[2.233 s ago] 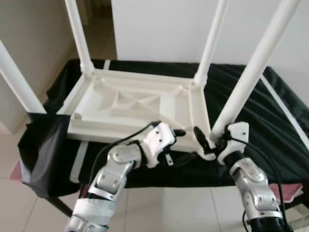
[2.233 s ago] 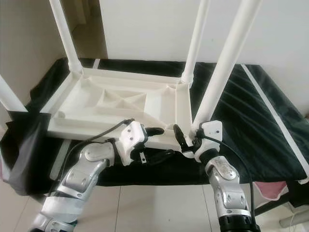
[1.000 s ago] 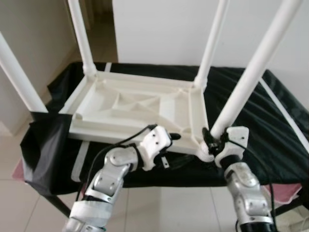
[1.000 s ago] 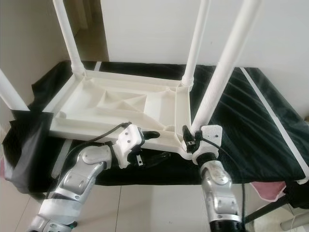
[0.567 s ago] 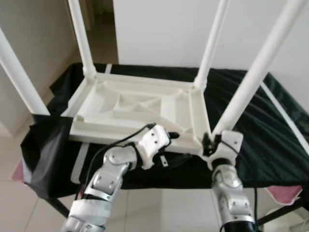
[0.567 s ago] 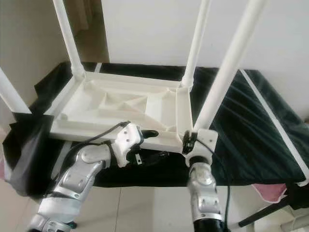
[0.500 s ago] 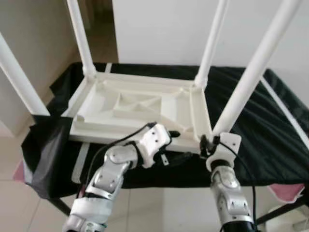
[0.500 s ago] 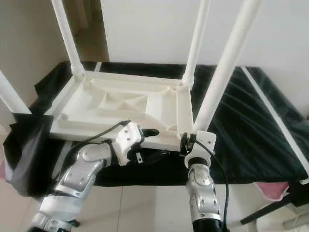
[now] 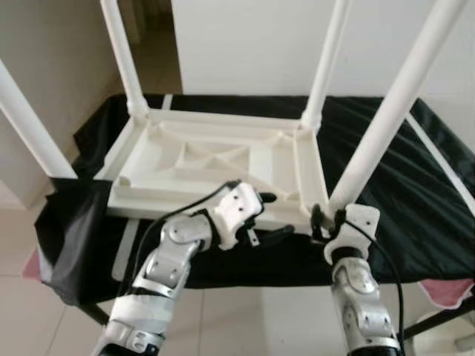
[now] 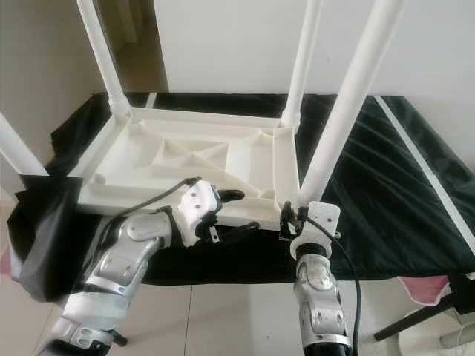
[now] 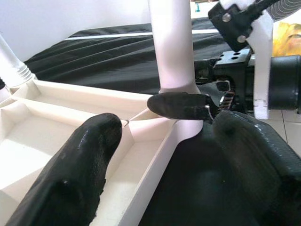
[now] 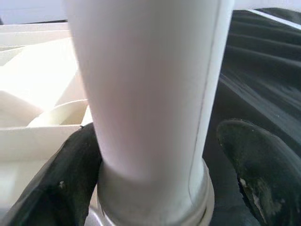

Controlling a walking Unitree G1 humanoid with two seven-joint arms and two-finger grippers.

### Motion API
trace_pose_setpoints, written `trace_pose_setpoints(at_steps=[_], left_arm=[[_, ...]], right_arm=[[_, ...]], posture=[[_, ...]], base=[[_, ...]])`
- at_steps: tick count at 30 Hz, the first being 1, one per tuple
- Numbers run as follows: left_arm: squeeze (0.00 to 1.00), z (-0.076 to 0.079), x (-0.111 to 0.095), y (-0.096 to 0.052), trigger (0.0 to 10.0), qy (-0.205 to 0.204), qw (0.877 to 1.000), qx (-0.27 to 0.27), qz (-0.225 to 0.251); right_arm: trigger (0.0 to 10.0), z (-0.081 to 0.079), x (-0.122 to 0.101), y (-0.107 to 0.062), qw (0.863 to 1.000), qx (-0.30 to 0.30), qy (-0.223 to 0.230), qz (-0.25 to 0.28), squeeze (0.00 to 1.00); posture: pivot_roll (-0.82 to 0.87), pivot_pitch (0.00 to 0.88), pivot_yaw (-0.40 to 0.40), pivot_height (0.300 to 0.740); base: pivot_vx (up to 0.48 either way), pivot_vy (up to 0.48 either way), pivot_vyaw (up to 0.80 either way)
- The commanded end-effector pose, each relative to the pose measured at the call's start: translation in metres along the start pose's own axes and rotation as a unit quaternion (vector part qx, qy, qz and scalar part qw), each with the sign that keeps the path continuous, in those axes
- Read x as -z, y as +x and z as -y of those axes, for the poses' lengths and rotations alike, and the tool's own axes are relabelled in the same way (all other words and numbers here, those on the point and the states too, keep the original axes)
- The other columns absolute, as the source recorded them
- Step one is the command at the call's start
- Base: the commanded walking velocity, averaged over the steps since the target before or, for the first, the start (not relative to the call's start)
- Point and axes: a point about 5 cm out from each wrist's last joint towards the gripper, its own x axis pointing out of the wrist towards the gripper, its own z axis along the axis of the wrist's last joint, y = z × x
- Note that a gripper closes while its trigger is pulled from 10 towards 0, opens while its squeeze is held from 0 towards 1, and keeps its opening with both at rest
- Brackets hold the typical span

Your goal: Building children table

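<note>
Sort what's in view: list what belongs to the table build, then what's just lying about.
Job:
- upside-down white tabletop
- near-right leg
- other three legs
- right gripper at that leg's base
- left gripper straddling the front rim

Just there:
- black cloth
- pink fabric

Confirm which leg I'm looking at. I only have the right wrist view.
Observer: The near right-hand leg of the upturned table. The right tool sits at its base socket.
Operator: Other legs in?
Observer: The other three legs stand upright at their corners.
Operator: Left tool?
Observer: The left tool is open astride the table's near rim, close beside the right tool.
</note>
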Motion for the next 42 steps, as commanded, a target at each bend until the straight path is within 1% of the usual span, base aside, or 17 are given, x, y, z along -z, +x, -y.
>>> trace_pose_setpoints(at_steps=[1, 4, 7, 19, 24, 26, 32, 35, 39, 41, 42], left_arm=[[0.0, -0.004, 0.005, -0.001, 10.0, -0.003, 0.998, -0.058, -0.008], [0.0, -0.006, 0.005, -0.003, 10.0, -0.003, 0.998, -0.066, -0.007], [0.0, -0.01, 0.005, -0.006, 10.0, -0.002, 0.997, -0.076, -0.006], [0.0, -0.008, 0.004, -0.008, 10.0, -0.003, 0.997, -0.077, -0.001], [0.0, -0.009, 0.004, -0.007, 10.0, -0.004, 0.997, -0.076, -0.001], [0.0, -0.008, 0.003, -0.007, 10.0, -0.006, 0.997, -0.072, -0.002], [0.0, -0.007, 0.003, -0.008, 10.0, -0.007, 0.998, -0.068, -0.002], [0.0, -0.005, 0.003, -0.008, 10.0, -0.007, 0.998, -0.065, -0.002], [0.0, -0.003, 0.003, -0.008, 10.0, -0.009, 0.998, -0.063, -0.001], [0.0, 0.002, 0.004, -0.007, 10.0, -0.01, 0.999, -0.053, -0.004], [0.0, 0.002, 0.004, -0.007, 10.0, -0.01, 0.999, -0.053, -0.004]], right_arm=[[10.0, 0.001, -0.002, -0.001, 1.0, -0.001, -0.003, 0.007, 0.0], [10.0, 0.002, -0.004, -0.007, 1.0, -0.012, -0.016, 0.014, 0.0], [10.0, -0.002, -0.004, -0.018, 0.999, -0.041, -0.023, 0.022, 0.0], [10.0, -0.007, -0.011, -0.024, 0.998, -0.049, -0.017, 0.042, 0.0], [10.0, -0.005, -0.012, -0.02, 0.998, -0.041, -0.012, 0.045, 0.0], [10.0, -0.002, -0.014, -0.015, 0.998, -0.034, -0.01, 0.049, 0.0], [10.0, 0.004, -0.016, -0.012, 0.998, -0.026, -0.014, 0.052, 0.0], [10.0, 0.012, -0.019, -0.007, 0.998, -0.016, -0.021, 0.056, 0.0], [10.0, 0.018, -0.021, -0.003, 0.998, -0.011, -0.023, 0.058, 0.0], [10.0, 0.026, -0.023, 0.002, 0.998, -0.002, -0.028, 0.061, 0.0], [10.0, 0.026, -0.023, 0.002, 0.998, -0.002, -0.028, 0.061, 0.0]], posture=[[-0.01, 0.0, -0.016, 0.74], [-0.01, 0.0, -0.022, 0.74], [-0.01, 0.0, -0.026, 0.74], [-0.03, 0.0, -0.026, 0.74], [-0.03, 0.0, -0.02, 0.74], [-0.03, 0.0, -0.017, 0.74], [-0.03, 0.0, -0.016, 0.74], [-0.03, 0.0, -0.021, 0.74], [-0.03, 0.0, -0.021, 0.74], [-0.02, 0.0, -0.028, 0.74], [-0.02, 0.0, -0.028, 0.74]], base=[[0.0, 0.0, 0.0], [0.0, 0.0, 0.0], [0.0, 0.0, 0.0], [0.0, 0.0, 0.0], [0.0, 0.0, 0.0], [0.0, 0.0, 0.0], [0.0, 0.0, 0.0], [0.0, 0.0, 0.0], [0.0, 0.0, 0.0], [0.0, 0.0, 0.0], [0.0, 0.0, 0.0]])
